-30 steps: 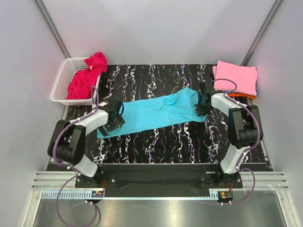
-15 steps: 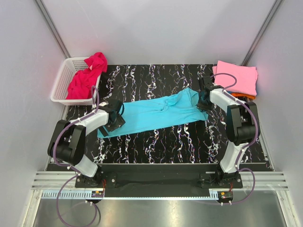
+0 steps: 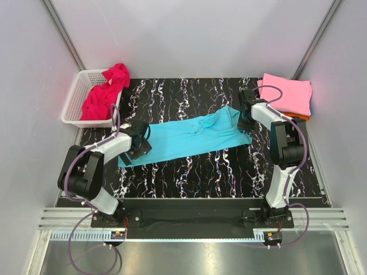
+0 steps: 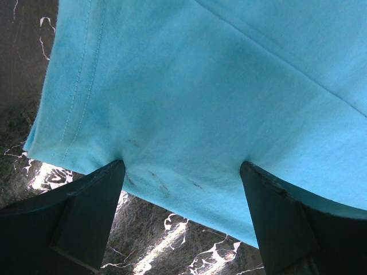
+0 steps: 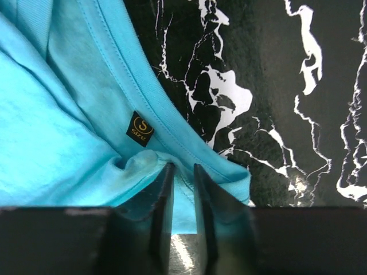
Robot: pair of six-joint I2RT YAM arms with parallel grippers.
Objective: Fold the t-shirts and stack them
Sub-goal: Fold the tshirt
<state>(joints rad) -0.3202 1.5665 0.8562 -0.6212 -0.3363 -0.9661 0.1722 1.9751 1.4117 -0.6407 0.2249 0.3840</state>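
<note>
Bench (image 3: pixel 189 177) carries turquoise t-shirt (image 3: pixel 189 134) mid-bench, long axis left-right, hem left, collar right. Left pincer (image 4: pixel 182 166) wide, straddling hem at the left end. Right pincer (image 5: pixel 183 171) narrow, just releasing collar edge at the right end. Each arm is nearest its own end.

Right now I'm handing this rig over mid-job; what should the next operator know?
Left gripper: open, at the hem end of the turquoise t-shirt.
Right gripper: just opening at its collar end.
The shirt lies stretched across the table.
Done: pink t-shirt folded atop orange t-shirt, far right.
Left: fold and stack the turquoise one, then the magenta-red t-shirt draped in the basket.
</note>
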